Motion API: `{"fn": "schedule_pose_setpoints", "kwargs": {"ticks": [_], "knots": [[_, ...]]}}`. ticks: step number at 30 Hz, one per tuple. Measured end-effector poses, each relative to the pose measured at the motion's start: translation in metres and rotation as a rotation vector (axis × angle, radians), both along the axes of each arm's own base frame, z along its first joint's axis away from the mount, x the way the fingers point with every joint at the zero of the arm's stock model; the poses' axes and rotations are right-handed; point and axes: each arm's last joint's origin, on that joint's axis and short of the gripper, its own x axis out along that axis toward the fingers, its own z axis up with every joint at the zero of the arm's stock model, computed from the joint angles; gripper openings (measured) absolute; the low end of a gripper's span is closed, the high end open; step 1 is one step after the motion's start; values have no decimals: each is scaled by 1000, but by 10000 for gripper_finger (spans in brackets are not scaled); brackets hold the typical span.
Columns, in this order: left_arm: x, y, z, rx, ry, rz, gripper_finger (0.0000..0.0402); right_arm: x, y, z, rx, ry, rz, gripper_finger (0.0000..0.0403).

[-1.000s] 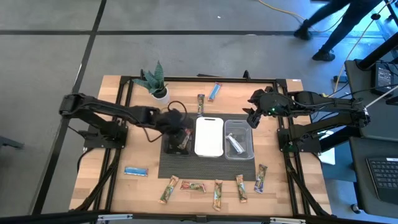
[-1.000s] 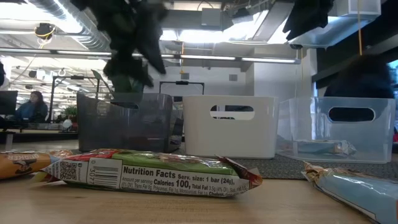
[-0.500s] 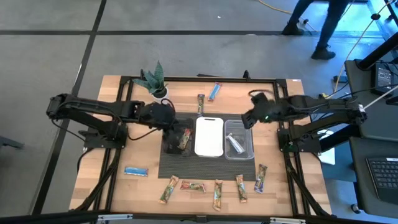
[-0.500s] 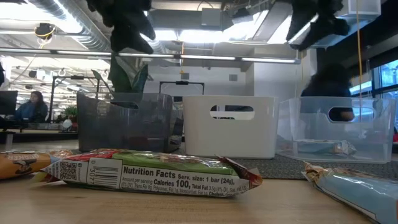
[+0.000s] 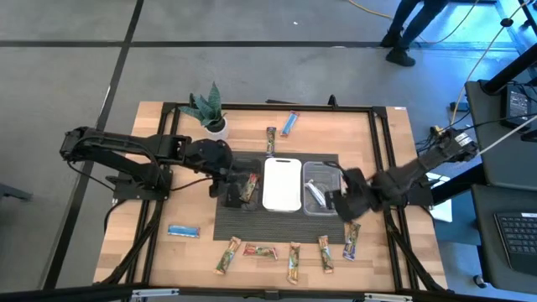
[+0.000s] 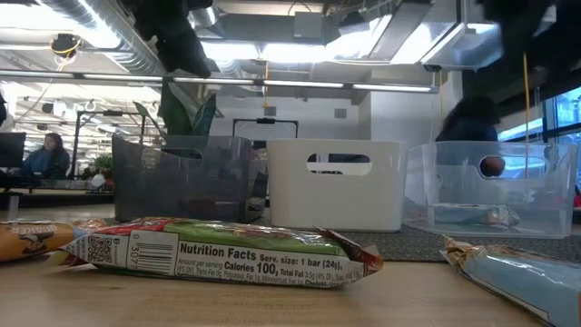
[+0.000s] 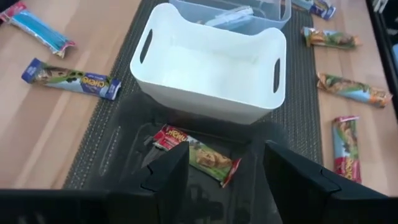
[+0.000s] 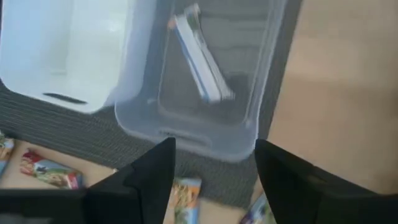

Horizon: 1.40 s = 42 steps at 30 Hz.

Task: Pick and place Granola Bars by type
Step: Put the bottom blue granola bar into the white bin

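My left gripper [image 5: 225, 170] [image 7: 227, 180] hangs open over the black tray [image 5: 225, 201], where one brown-red granola bar [image 7: 196, 154] lies flat on the tray floor. My right gripper [image 5: 340, 200] [image 8: 214, 180] is open above the near right corner of the clear tray [image 5: 333, 208], which holds a silver-blue bar [image 8: 200, 62] on its floor. The white tray [image 5: 282, 183] stands between them. Several bars [image 5: 294, 262] lie in a row near the table's near edge, with a blue one [image 5: 183, 231] at the left. Two more bars [image 5: 289, 123] lie beyond the trays.
The three trays stand side by side on a dark mat [image 5: 277, 225]. A small potted plant [image 5: 210, 113] stands at the far left. In the low view a green-and-red bar [image 6: 218, 252] lies close in front. People are in the room beyond the table.
My right gripper has swept from the table's far right side, over the clear tray, toward the near edge, and now sits lower by that tray's near right corner. My left gripper has risen a little and still hangs over the black tray.
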Motion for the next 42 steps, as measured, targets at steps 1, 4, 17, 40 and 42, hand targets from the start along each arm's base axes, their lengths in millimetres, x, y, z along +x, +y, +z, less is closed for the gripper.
{"fn": "schedule_pose_setpoints", "kwargs": {"ticks": [1, 4, 17, 40, 42], "knots": [[0, 0, 0, 10, -1, -9, 196, -2, 7, -2, 7, 0, -28, 223], [0, 0, 0, 38, -5, -29, 195, -9, 28, -10, 61, 37, -97, 223], [1, 0, 1, 57, -12, -46, 195, -11, 81, -65, 79, 308, -163, 223], [1, 0, 1, 0, -12, -2, 194, 1, 101, -143, -75, 534, -197, 223], [1, 0, 1, 0, -12, -2, 195, 1, 102, -149, -89, 558, -155, 223]]}}
